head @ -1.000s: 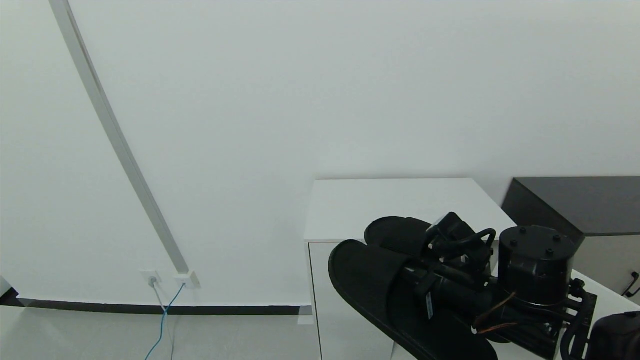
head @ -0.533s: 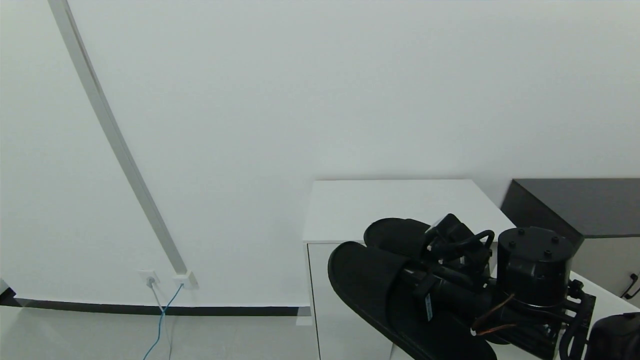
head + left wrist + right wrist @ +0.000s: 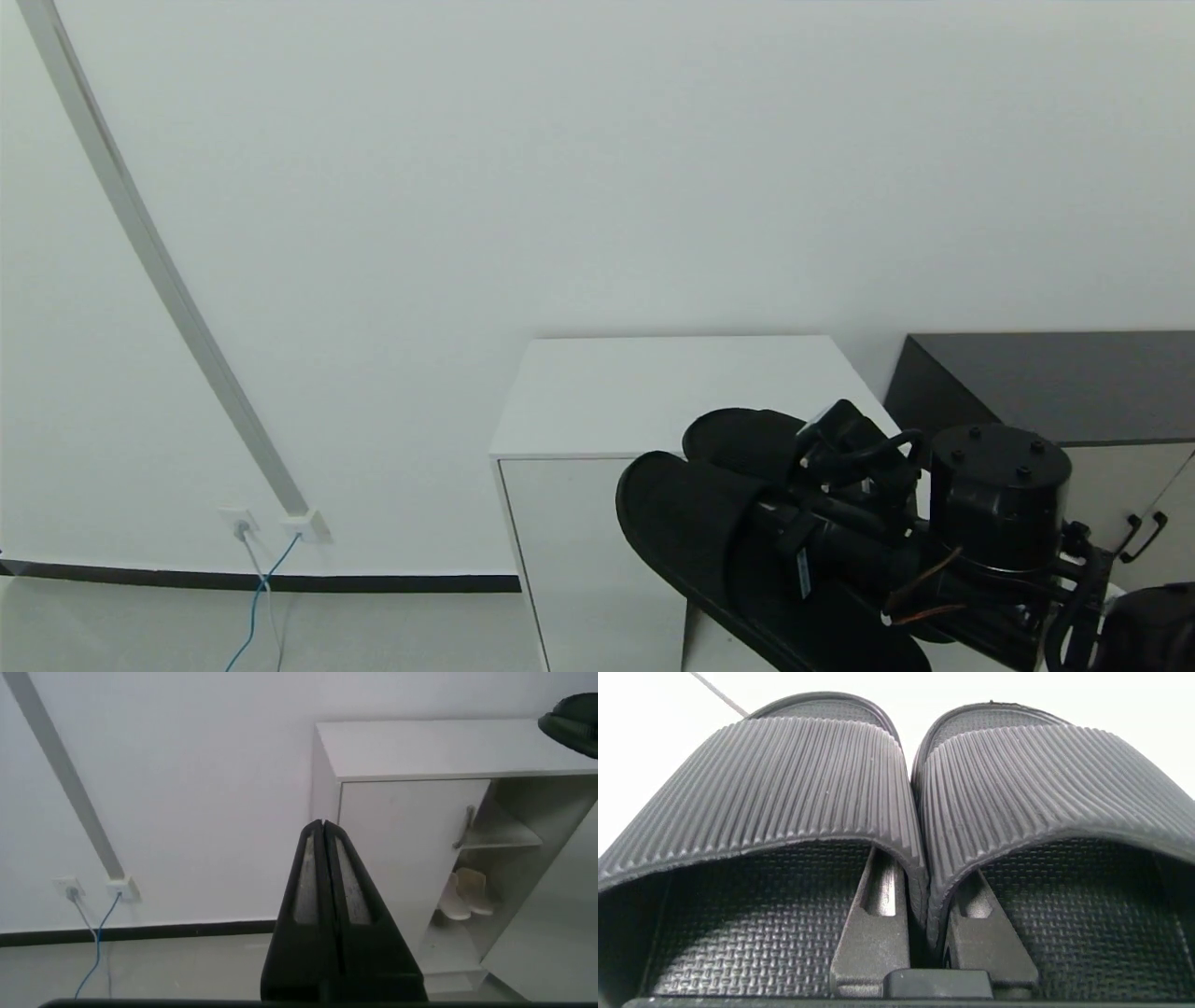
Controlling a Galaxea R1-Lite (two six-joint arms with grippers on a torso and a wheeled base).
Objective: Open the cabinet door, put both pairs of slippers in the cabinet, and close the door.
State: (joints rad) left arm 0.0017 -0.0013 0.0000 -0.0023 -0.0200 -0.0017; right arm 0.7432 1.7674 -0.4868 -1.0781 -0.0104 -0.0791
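What my right gripper (image 3: 924,929) held: the black pair of slippers (image 3: 695,523), with fingers (image 3: 868,919) run in under both straps and closed on the two inner edges.
Where that load hung: raised before the white cabinet (image 3: 653,392), toes toward it, not yet inside.
Left gripper (image 3: 322,887): pinched closed on nothing, well apart from the cabinet.
Cabinet: one side stood open, showing a shelf (image 3: 505,838); the pale pair of slippers (image 3: 464,896) already lay below it.
Risk, grip: I judged the pinch thin; the soft soles could sag or slide out on a fast swing.
Risk, entry: the long toes led, so going in high could catch the top edge or shelf, and going in low could shove the pale pair.
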